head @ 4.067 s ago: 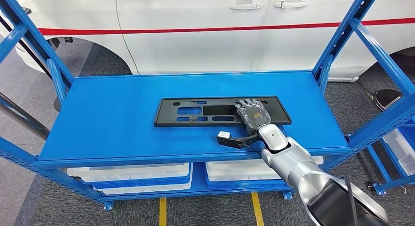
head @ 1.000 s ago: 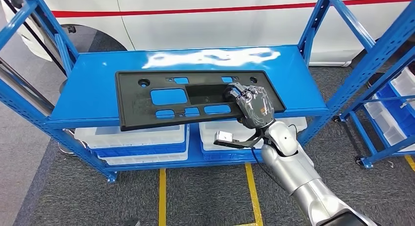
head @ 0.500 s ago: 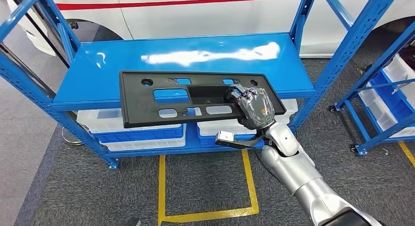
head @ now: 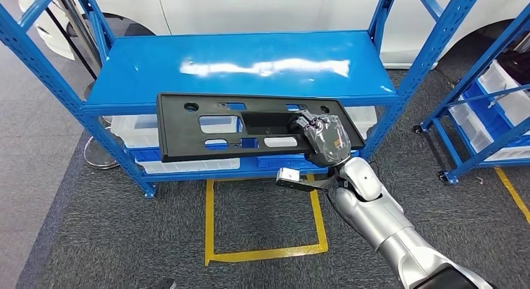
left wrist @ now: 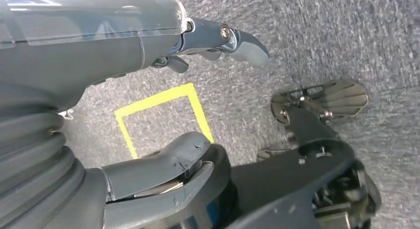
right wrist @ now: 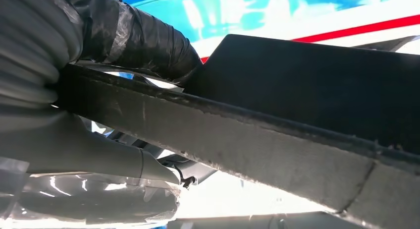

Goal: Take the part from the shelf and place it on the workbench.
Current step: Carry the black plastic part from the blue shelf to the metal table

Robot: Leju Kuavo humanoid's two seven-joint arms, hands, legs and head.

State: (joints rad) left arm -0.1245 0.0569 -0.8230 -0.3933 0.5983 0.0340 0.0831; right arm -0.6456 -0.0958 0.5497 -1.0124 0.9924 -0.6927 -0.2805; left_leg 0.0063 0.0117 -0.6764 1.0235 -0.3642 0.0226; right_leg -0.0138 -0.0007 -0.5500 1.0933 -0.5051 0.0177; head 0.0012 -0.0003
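Note:
The part (head: 181, 137) is a long black plastic plate with several cut-outs. My right hand (head: 325, 139) grips it near its right end and holds it tilted in the air, in front of the blue shelf's (head: 250, 64) front edge. In the right wrist view the part's thick edge (right wrist: 307, 90) runs across, pinched between the dark taped thumb (right wrist: 133, 40) and the grey fingers (right wrist: 89, 144). My left hand (left wrist: 99, 65) hangs over the grey floor with its fingers apart and nothing in them.
White bins (head: 131, 129) sit on the shelf's lower level. A yellow taped square (head: 265, 251) marks the carpet in front. A second blue rack (head: 487, 114) with bins stands at the right. A white car (head: 250, 7) is behind the shelf.
The part lay on the shelf under my right hand; now that hand holds it off the shelf. The whole view has drawn back from the shelf, so the camera has moved.

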